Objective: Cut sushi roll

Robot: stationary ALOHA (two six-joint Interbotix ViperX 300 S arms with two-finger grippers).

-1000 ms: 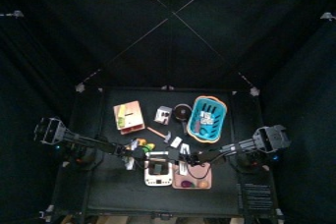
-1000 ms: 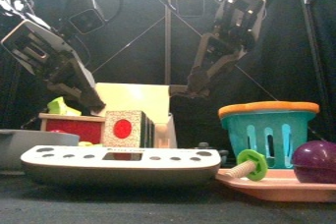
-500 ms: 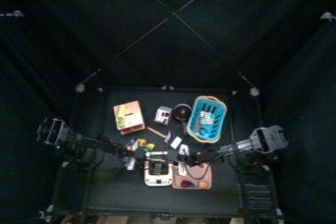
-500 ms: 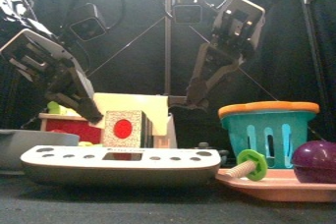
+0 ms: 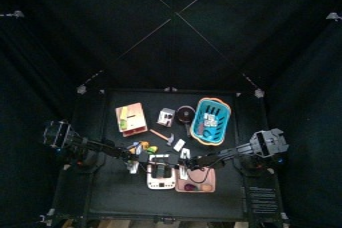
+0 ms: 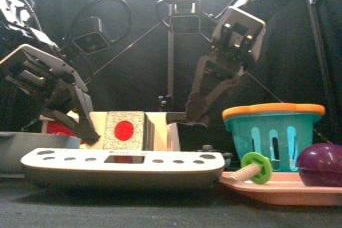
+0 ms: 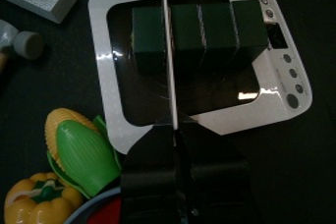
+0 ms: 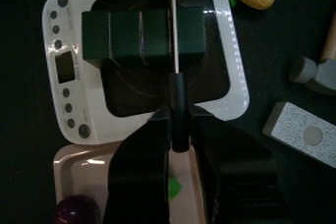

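The sushi roll (image 7: pixel 195 39) lies on the white scale (image 7: pixel 282 66), long axis twelve-to-six. Both grippers, left (image 7: pixel 178 159) and right (image 8: pixel 174 144), are clamped on one knife lying three-to-nine, crossing the roll.

A lab rig: black curtains (image 5: pixel 54 32) penning a small table (image 5: pixel 114 192).
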